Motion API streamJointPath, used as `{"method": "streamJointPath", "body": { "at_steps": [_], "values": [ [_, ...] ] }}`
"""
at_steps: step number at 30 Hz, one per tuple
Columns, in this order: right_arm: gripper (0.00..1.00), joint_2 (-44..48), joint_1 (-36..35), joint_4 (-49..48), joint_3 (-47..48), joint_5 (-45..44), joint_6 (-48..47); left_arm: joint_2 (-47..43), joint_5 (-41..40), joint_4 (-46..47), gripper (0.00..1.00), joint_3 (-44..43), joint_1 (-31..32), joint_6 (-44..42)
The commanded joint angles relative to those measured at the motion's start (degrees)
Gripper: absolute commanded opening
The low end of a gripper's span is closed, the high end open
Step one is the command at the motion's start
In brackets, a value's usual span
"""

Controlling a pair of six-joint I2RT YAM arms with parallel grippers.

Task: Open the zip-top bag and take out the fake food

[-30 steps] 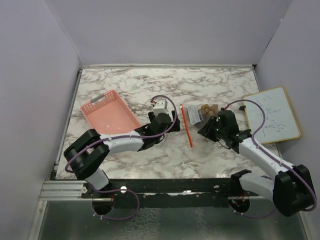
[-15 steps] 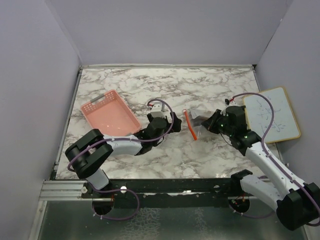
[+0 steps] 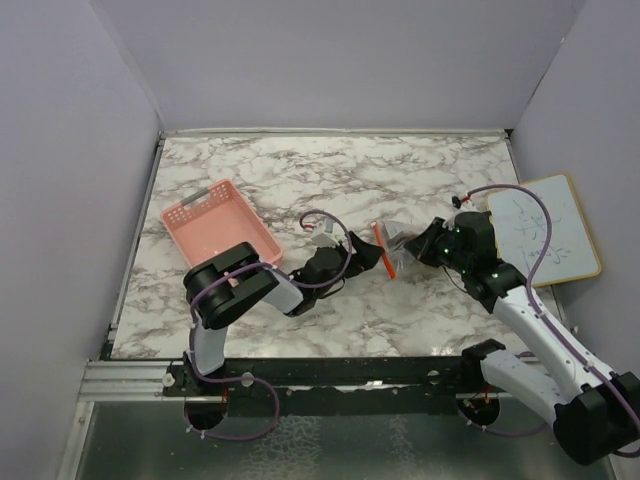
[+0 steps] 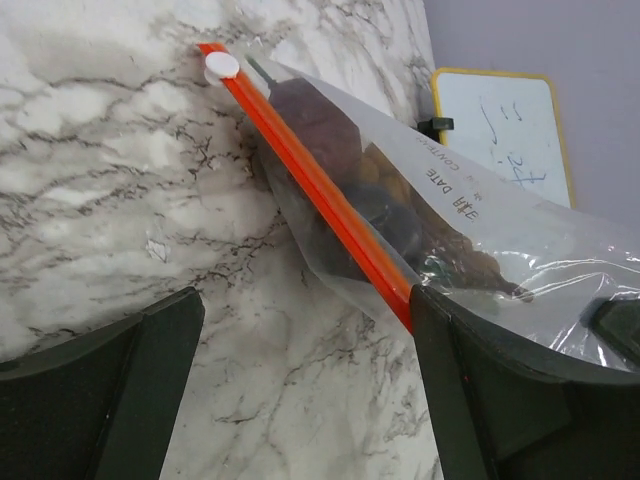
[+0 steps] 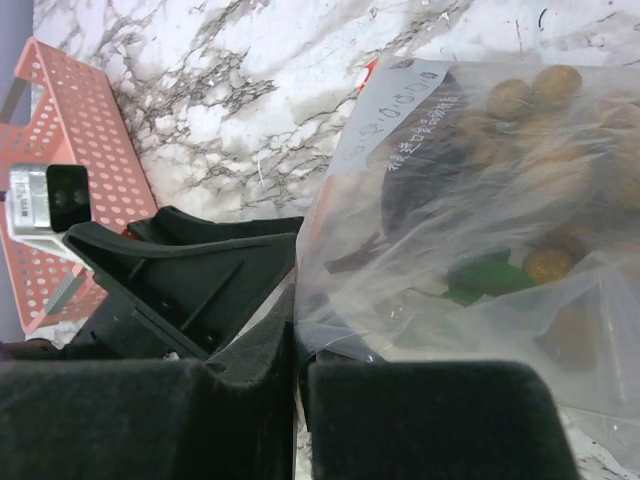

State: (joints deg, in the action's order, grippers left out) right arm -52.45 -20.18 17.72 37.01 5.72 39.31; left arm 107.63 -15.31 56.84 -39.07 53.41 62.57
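Note:
The zip-top bag lies mid-table, clear and crinkly, and its orange-red zip strip has a white slider at the far end. Inside it is the fake food: golden-brown balls and a dark maroon fruit. My right gripper is shut on a fold of the bag's plastic at its right side. My left gripper is open and low over the table at the strip's middle. Its right finger touches the strip, and bare marble shows between its jaws.
A pink plastic basket sits to the left of the left arm. A small whiteboard lies at the table's right edge, close behind the right arm. Grey walls close in the marble table on three sides.
My right gripper went from half open to shut on the bag and has drawn it up slightly. The left gripper has slid right until it reaches the zip strip, still open.

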Motion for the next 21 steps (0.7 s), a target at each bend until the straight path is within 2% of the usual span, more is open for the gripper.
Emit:
{"method": "streamJointPath", "body": {
  "at_steps": [1,5,10,14,21],
  "values": [
    [0.01,2.6,0.1,-2.6,-3.0,1.6,-1.4,3.2,0.6,7.9,0.86,-1.9,1.7,9.5],
    [0.01,4.7,0.1,-3.2,-6.3,1.7,-1.8,4.3,0.3,7.0,0.86,-3.2,2.4,11.7],
    [0.01,6.5,0.1,-3.3,-8.4,1.0,-2.3,8.7,1.5,15.4,0.83,-2.5,2.3,19.5],
    [0.02,6.9,0.1,-2.9,-8.2,0.9,-2.7,11.1,3.1,16.0,0.78,-4.4,2.6,21.2],
    [0.01,7.6,0.1,-2.1,-7.6,0.4,-3.2,12.3,2.4,18.3,0.44,-4.1,2.6,22.2]
  ]
}}
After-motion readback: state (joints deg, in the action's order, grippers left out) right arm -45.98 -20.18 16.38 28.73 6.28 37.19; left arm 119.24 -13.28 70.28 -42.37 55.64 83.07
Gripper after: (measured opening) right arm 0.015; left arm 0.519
